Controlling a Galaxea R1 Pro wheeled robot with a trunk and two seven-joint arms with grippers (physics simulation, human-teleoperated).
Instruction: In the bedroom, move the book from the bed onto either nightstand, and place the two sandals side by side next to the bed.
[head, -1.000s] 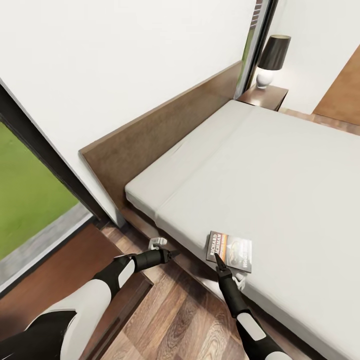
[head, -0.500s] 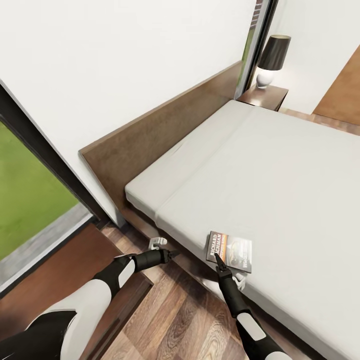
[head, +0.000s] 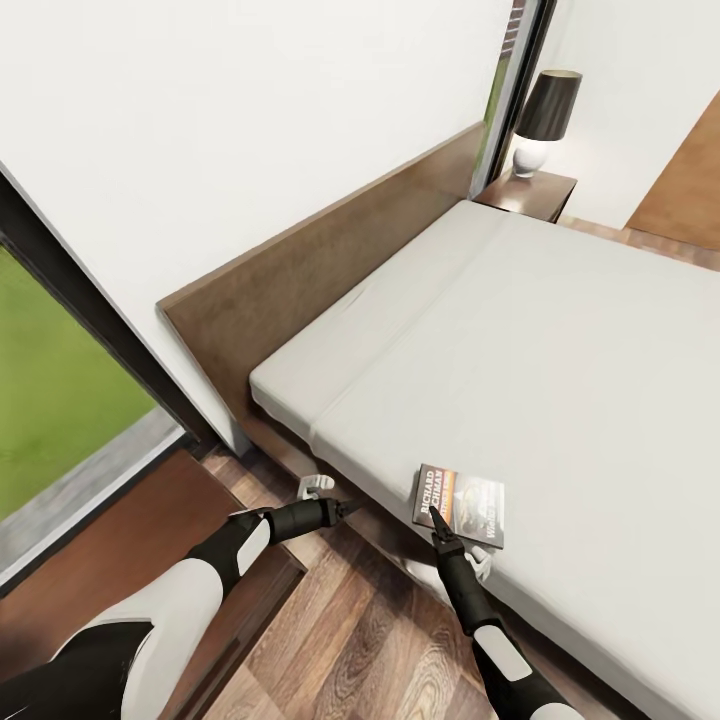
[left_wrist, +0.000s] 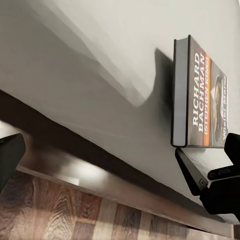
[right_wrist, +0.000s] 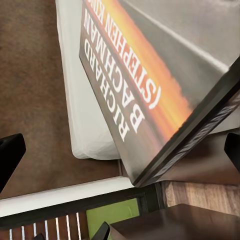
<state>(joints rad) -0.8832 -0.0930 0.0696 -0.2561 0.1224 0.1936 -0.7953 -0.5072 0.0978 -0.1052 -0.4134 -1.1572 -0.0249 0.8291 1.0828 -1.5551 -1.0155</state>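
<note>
The book (head: 460, 504), dark with an orange band and "Richard Bachman" lettering, lies tilted near the close edge of the bed's pale mattress (head: 560, 340). My right gripper (head: 452, 535) is open at the book's near edge; in the right wrist view the book (right_wrist: 150, 75) looms large just ahead of the spread fingers (right_wrist: 10, 155). Left of it, my left gripper (head: 334, 499) hangs open beside the bed's dark frame, holding nothing, and its wrist view looks sideways at the book (left_wrist: 197, 95). A nightstand (head: 530, 193) stands at the bed's far side. The sandals are out of view.
A dark-shaded lamp (head: 546, 118) stands on the far nightstand. A dark brown wooden top (head: 130, 550) lies under my left arm, beside the headboard (head: 320, 260). A dark-framed window (head: 60, 400) shows grass at the left. Wood-plank floor (head: 370, 640) runs between me and the bed.
</note>
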